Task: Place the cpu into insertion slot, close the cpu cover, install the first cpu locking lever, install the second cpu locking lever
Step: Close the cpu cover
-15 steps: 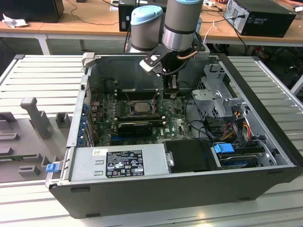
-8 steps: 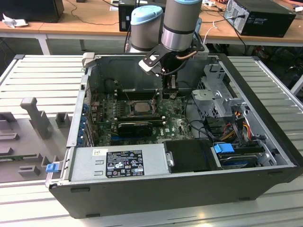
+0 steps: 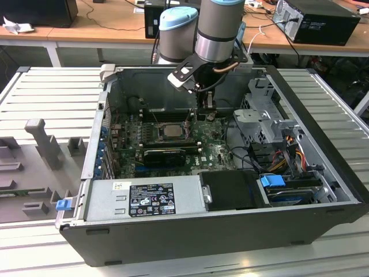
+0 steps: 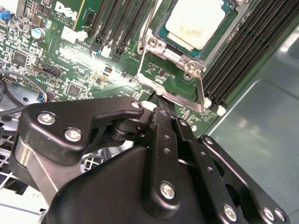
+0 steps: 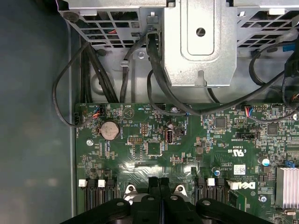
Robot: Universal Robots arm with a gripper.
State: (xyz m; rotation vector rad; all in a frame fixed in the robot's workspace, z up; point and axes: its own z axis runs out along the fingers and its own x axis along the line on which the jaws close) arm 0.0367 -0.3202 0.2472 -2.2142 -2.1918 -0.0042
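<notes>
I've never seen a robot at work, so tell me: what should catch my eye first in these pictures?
First, the grey and pale-blue robot arm, which reaches from above into an open computer case lying on its side. Its black gripper hangs just over the green motherboard, to the exterior view's right of the cpu. The cpu is a pale square chip seated in the metal-rimmed insertion slot.

Bright, even room light, with glare on the green motherboard (image 4: 112,78) in the second wrist view.
</notes>
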